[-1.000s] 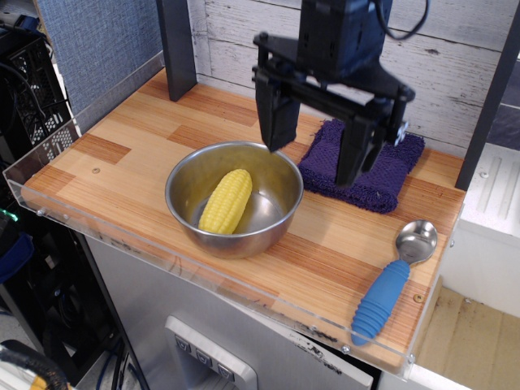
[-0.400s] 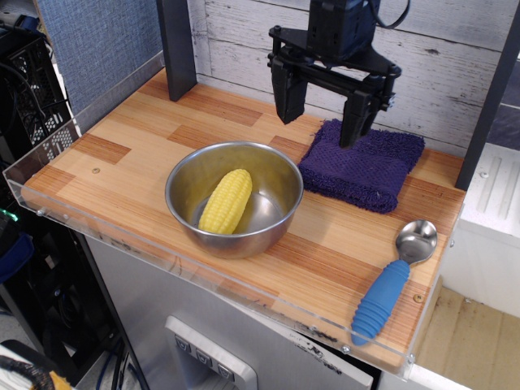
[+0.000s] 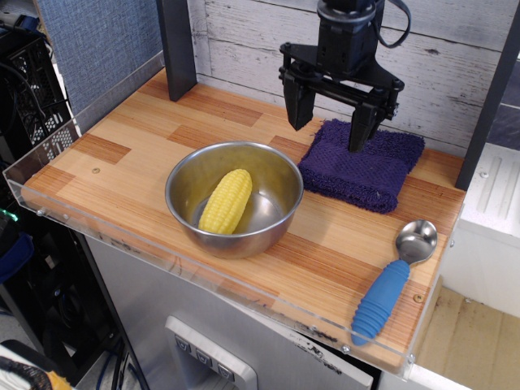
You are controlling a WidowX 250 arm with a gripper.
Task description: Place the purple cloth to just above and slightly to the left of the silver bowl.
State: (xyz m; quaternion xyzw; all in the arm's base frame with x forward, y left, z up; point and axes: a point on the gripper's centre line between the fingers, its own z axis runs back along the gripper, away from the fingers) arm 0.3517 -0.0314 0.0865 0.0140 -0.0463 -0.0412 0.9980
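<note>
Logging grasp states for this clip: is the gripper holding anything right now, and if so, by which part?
Nothing is held. The gripper is open, its fingers spread above the back edge of the purple cloth, which lies flat on the table.

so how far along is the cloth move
Nothing looks done yet: the cloth lies flat on the table to the right of the bowl, close to its rim. In hand: the gripper hangs open over the cloth's back left edge, holding nothing. Left: grasp the cloth, carry it behind and slightly left of the bowl, release.
</note>
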